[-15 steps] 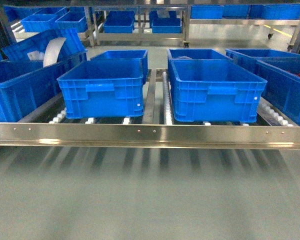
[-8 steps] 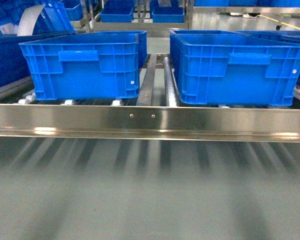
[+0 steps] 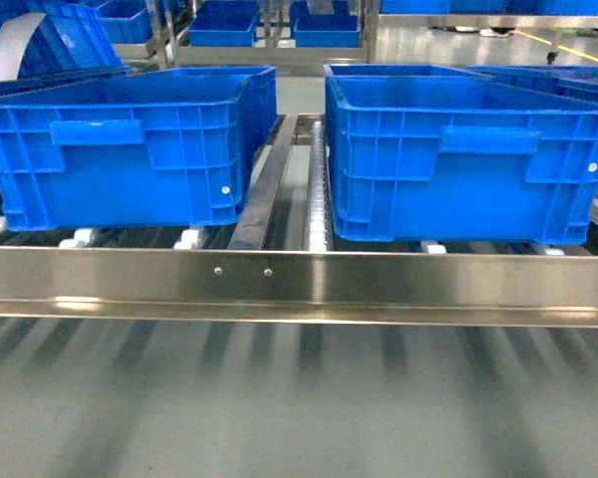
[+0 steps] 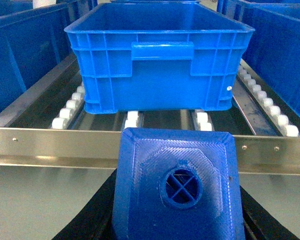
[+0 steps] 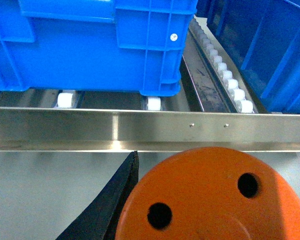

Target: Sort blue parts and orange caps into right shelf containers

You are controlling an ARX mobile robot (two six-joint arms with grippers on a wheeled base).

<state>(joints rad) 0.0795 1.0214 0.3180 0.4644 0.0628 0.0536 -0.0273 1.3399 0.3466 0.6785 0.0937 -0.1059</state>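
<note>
Left tool [image 4: 175,220] is clamped on a blue part [image 4: 176,185], right tool [image 5: 210,220] on an orange cap [image 5: 210,195]; both carried low, short of the shelf rail [image 3: 299,284], with crates [image 3: 458,149] at twelve o'clock awaiting drops.

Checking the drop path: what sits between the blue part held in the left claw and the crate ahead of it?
In the left wrist view, only the steel front rail and white rollers separate the blue part from the crate.
</note>
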